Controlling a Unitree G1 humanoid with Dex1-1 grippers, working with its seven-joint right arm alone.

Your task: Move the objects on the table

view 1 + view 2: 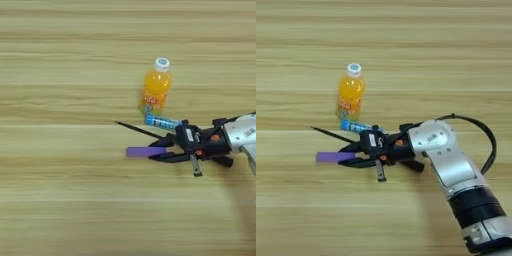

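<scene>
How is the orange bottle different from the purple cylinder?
The orange bottle is wider and has a white cap; the purple cylinder is slimmer and plain. The bottle lies free, while the cylinder sits between the right gripper's fingers. Of the two, only the bottle is on the table.

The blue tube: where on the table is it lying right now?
The blue tube lies at the foot of the orange bottle, just above the gripper and purple cylinder.
</scene>
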